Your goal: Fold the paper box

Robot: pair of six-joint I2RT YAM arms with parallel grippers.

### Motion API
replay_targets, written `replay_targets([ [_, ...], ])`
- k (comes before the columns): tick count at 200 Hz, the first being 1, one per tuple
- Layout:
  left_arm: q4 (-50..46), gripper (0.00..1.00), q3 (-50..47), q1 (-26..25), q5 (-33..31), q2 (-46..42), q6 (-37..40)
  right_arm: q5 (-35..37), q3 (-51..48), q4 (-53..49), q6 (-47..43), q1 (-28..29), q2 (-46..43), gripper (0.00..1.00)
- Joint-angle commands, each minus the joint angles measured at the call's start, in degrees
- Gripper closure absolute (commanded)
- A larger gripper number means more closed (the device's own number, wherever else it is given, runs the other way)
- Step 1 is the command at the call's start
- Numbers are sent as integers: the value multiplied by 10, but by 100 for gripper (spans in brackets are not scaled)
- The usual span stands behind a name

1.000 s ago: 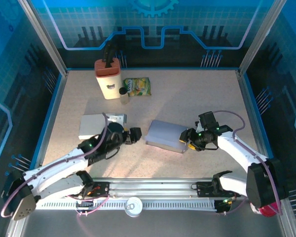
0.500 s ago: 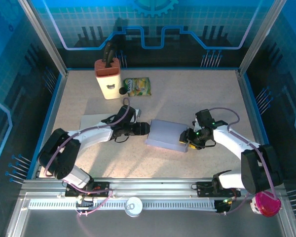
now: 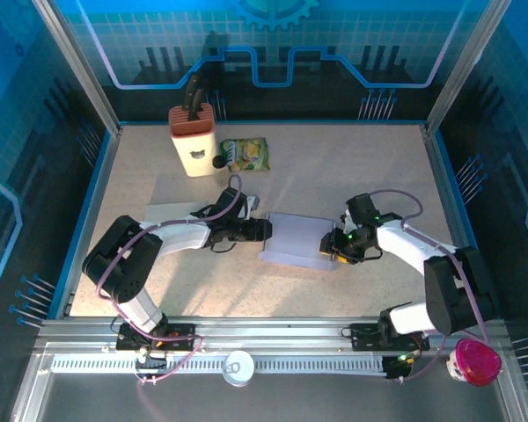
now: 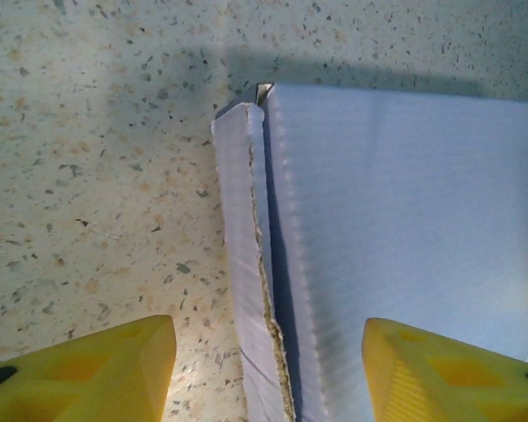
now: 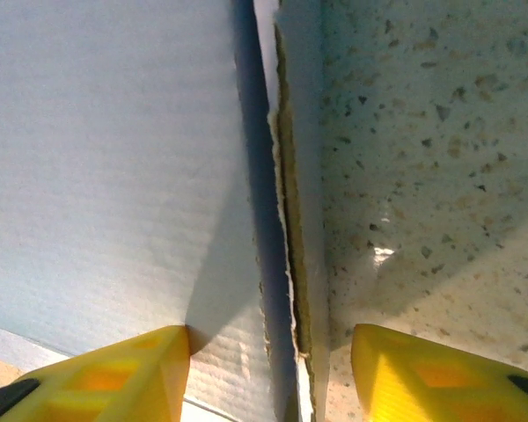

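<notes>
You look down on one speckled beige table (image 3: 361,176) with two arms reaching in from the near edge. One paper box (image 3: 295,236), pale lavender and lying flat, sits near the middle of the table, between the two claws.

Your left gripper (image 3: 262,230) is at the box's left edge. From its wrist camera, its two yellow fingers (image 4: 114,365) are spread apart. One is over bare table and the other over the box's top panel. One narrow side flap (image 4: 245,264) with a raw cardboard edge stands between them, and neither finger touches it.

Your right gripper (image 3: 328,247) is at the box's right edge. Its two yellow fingers (image 5: 106,369) are also spread, one over the top panel and one over the table. A second narrow flap (image 5: 301,176) runs up between them (its edge looks rough and slightly torn). Whether the finger over the panel presses on it, you cannot tell.

Four other things lie on the table. One flat pale sheet (image 3: 169,214) lies just left of the left arm's wrist. At the far left stands one cream block with an orange top (image 3: 194,141). One green and yellow packet (image 3: 245,155) lies just right of it. One small dark object (image 3: 218,163) sits between them, too small to identify.
</notes>
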Motion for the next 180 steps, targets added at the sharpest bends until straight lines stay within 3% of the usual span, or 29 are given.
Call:
replay_targets([
  [1,25,46,-8,3,22,10,9,13,-6,13,-13,-1,19,51],
  [36,51,58,-13,1,39,27,-4,7,-7,27,-21,-1,40,61],
  [64,53,60,-16,-8,35,28,-5,9,-7,30,-28,1,52,71],
  [146,63,65,-26,-32,31,24,-17,17,4,23,-39,10,73,78],
  [180,66,75,-40,-34,30,19,-25,20,3,21,-47,9,70,78],
])
